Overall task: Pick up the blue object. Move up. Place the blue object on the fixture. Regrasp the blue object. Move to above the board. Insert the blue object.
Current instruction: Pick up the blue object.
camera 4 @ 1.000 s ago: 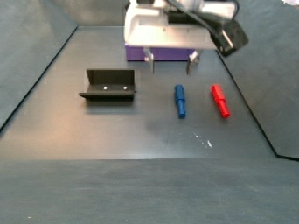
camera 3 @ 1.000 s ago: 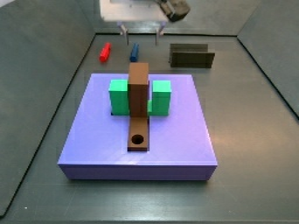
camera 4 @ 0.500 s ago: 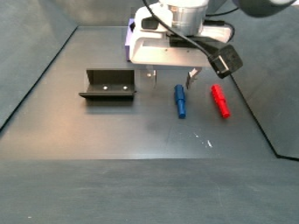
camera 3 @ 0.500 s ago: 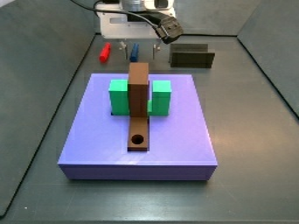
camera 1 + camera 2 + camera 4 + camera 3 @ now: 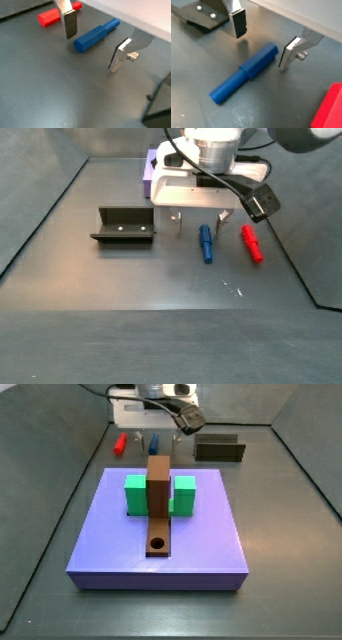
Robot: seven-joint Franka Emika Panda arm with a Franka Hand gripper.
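while the two-finger parallel-jaw gripper (image 5: 199,223) hung low over the dark grey floor (image 5: 160,278), its flat silver fingers (image 5: 69,22) with dark pads stood spread apart, pinching nothing. in both wrist views the small slim blue cylindrical peg (image 5: 244,73) lay flat on the floor with its nearer end between the two plates, touching neither of them (image 5: 97,35). in a side view the fingertips sat at either side of the peg's upper end (image 5: 206,241), and whether they reached the floor could not be told. just beside the blue peg, roughly parallel to it, lay the similar red peg (image 5: 250,242), apart from it. the dark olive-black u-shaped fixture (image 5: 124,225) stood on the floor on the gripper's other side, well apart from both pegs. farther off, the large flat lavender-purple board (image 5: 158,534) carried its long brown bar (image 5: 159,504) with a round hole near one end, flanked by two green blocks (image 5: 136,495), one on each side of the bar.
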